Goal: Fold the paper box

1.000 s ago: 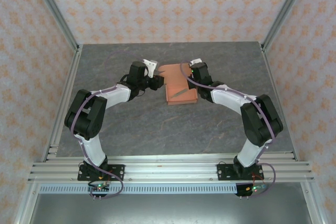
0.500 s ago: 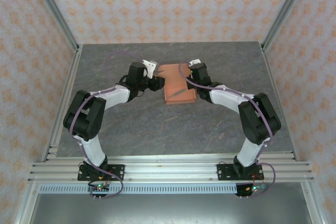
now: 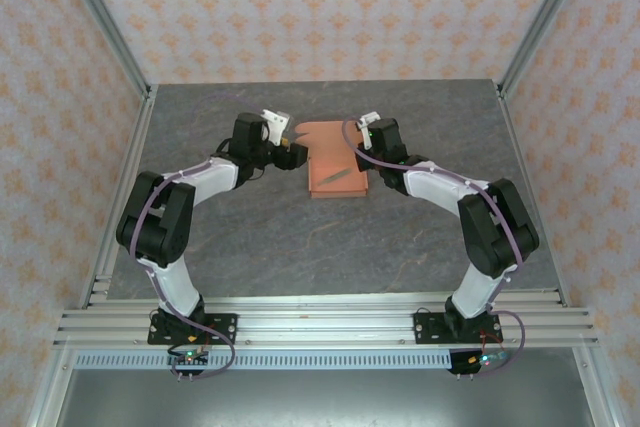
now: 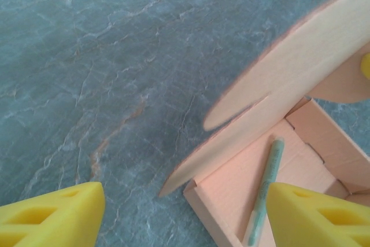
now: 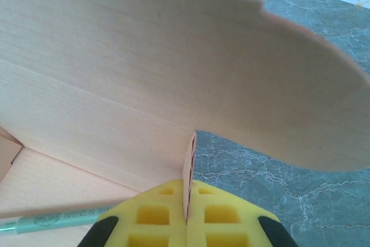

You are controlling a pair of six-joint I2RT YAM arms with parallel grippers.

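Top external view: salmon-orange thin-card paper box (image 3: 335, 162) lies on the grey marbled table (image 3: 250, 237), between the two wrists. All positions below are given relative to the paper box.

Left gripper (image 3: 296, 155): just off the box's left edge, not touching it. Left wrist view: its yellow foam pads (image 4: 52, 212) stand wide apart, with bare table and the box's near corner between them. Released, holding nothing.

Right gripper (image 3: 362, 150): at the box's right side. Right wrist view: its pads are pressed together on a thin upright strip of the box's card. Clenched on the box. The large rounded lid flap (image 5: 173, 56) rises above the pinch.

Slim green pen (image 4: 265, 186): lies diagonally on the box floor, inside the walls.

Judgement: the right-hand pinch probably anchors the box against sliding and props the flap up. The left jaws look spread in readiness to take the flap's curved edge from the box's left side.

Judgement on progress: the tray walls are up and the lid is not yet closed. Lowering and tucking the flap over the pen remain to be done.
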